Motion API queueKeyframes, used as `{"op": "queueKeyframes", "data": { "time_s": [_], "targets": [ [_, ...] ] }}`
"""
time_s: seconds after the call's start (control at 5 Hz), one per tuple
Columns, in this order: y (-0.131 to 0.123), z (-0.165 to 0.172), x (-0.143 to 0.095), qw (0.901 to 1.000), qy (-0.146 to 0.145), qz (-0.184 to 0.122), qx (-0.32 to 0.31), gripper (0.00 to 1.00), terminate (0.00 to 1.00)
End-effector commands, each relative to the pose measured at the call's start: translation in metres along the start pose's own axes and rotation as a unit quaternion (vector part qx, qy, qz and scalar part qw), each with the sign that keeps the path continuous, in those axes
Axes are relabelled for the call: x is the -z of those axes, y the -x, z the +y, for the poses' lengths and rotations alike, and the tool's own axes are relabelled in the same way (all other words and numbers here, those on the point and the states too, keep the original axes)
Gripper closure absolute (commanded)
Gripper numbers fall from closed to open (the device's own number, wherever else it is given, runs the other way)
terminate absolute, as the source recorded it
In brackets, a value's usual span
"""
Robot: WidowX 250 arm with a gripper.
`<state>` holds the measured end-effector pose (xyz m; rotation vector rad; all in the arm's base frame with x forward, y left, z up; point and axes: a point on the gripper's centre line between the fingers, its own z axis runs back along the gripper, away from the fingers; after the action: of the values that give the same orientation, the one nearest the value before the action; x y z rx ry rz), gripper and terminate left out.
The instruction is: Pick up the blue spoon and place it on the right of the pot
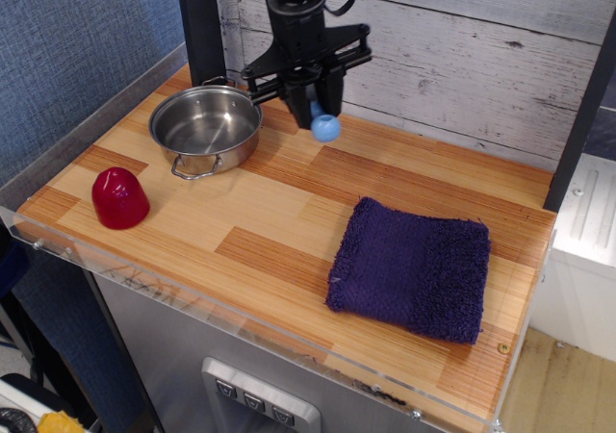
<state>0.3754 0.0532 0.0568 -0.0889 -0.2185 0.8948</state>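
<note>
The steel pot with two wire loop handles stands at the back left of the wooden table. My gripper hangs just right of the pot, near the back wall, above the table. It is shut on the blue spoon. Only the spoon's light-blue bulbous handle end shows below the fingers; its other end is hidden inside the gripper.
A red dome-shaped object sits at the front left. A dark blue towel lies at the front right. A black post stands behind the pot. The table has a clear plastic lip along its front edge.
</note>
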Motion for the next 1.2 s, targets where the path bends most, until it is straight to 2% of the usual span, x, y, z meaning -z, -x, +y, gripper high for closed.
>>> {"op": "queueKeyframes", "data": {
  "time_s": [0.0, 0.2, 0.4, 0.6, 0.8, 1.0],
  "targets": [
    [0.004, 0.005, 0.007, 1.0, -0.004, -0.006, -0.003, 1.0, 0.0],
    [0.005, 0.008, 0.02, 0.9999, -0.013, -0.002, -0.011, 1.0, 0.0],
    [0.0, 0.008, 0.023, 0.9996, -0.013, -0.013, -0.02, 1.0, 0.0],
    [-0.003, 0.007, 0.022, 0.999, -0.023, -0.006, -0.038, 0.0, 0.0],
    [-0.001, 0.008, 0.02, 0.999, -0.022, -0.009, -0.038, 0.0, 0.0],
    [0.001, 0.009, 0.016, 0.9972, 0.059, -0.029, -0.036, 0.0, 0.0]
  ]
}}
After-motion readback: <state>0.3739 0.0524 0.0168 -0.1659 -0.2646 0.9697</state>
